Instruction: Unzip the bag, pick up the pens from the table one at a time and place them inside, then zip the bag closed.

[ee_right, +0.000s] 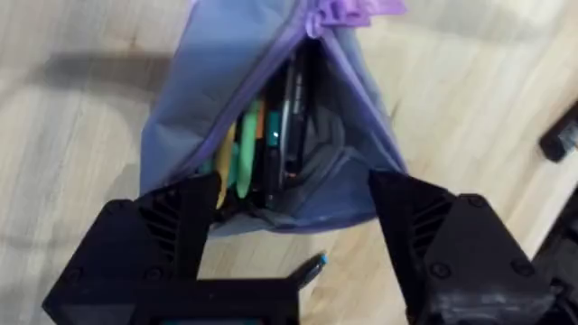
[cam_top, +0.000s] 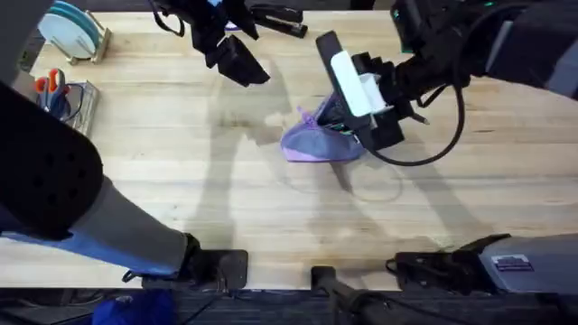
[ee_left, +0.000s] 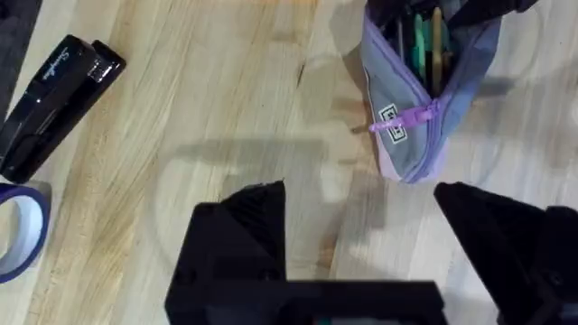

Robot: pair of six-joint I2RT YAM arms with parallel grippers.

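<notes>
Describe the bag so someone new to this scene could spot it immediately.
Start from the wooden table and look right of its centre, just below the right gripper. There lies the bag, a small lavender fabric pouch, unzipped, with pens inside. It is the one soft purple item; the stapler is hard and black.

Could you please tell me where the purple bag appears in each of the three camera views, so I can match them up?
Overhead: the bag lies right of centre, under the right gripper.
Left wrist: upper right, open, with its zipper pull hanging at the near end.
Right wrist: top centre, gaping open between the black fingers, pens inside.
Shared landmark: the purple zipper pull at the bag's closed end.
</notes>
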